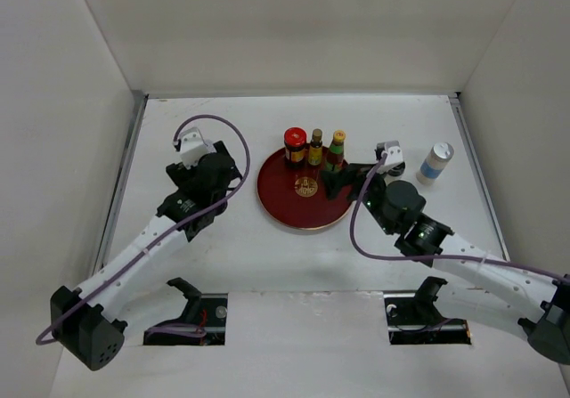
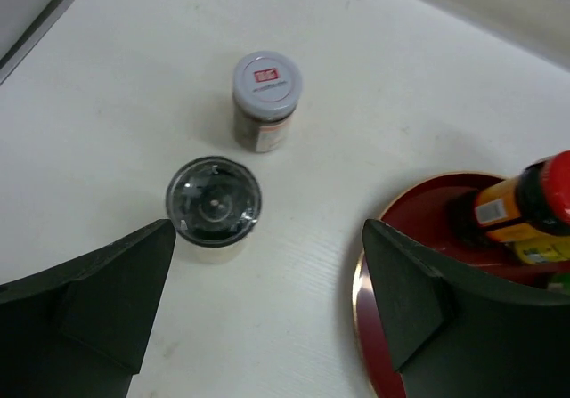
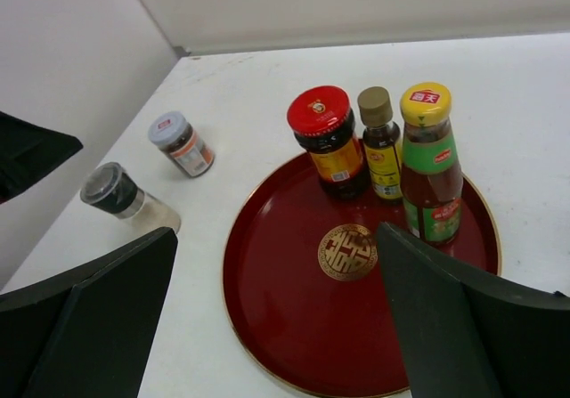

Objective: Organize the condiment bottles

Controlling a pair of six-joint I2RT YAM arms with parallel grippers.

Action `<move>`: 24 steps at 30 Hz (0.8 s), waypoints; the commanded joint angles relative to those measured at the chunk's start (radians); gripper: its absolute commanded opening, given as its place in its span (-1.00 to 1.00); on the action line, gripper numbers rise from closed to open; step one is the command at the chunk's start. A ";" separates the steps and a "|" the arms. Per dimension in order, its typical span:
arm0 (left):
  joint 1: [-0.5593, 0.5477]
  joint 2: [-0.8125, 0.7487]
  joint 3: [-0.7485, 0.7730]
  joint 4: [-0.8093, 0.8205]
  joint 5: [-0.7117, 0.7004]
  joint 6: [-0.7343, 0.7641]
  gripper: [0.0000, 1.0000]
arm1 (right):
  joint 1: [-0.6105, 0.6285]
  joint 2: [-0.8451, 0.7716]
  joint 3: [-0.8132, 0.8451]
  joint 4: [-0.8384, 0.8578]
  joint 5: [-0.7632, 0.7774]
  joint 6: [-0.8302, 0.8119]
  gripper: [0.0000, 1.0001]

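A red-capped jar, a small brown-capped bottle and a yellow-capped sauce bottle stand in a row at the back of the red round tray. A white blue-banded shaker and a black-lidded jar stand right of the tray. My left gripper is open and empty above the table, just short of a clear-topped dark jar and a grey-lidded spice jar. My right gripper is open and empty over the tray, short of the three bottles.
White walls close in the table on the left, back and right. In the top view the left arm covers the two jars left of the tray. The right arm reaches over the tray's right rim.
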 commanded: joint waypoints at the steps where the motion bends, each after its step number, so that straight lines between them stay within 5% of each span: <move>1: 0.094 0.013 0.036 -0.133 0.137 -0.038 0.75 | 0.020 0.017 -0.003 0.087 -0.032 0.004 1.00; 17: 0.264 0.153 -0.047 0.048 0.235 0.017 0.77 | 0.055 0.028 0.004 0.079 -0.035 -0.007 1.00; 24: 0.307 0.205 -0.067 0.130 0.254 0.040 0.64 | 0.055 0.045 0.004 0.084 -0.033 -0.007 1.00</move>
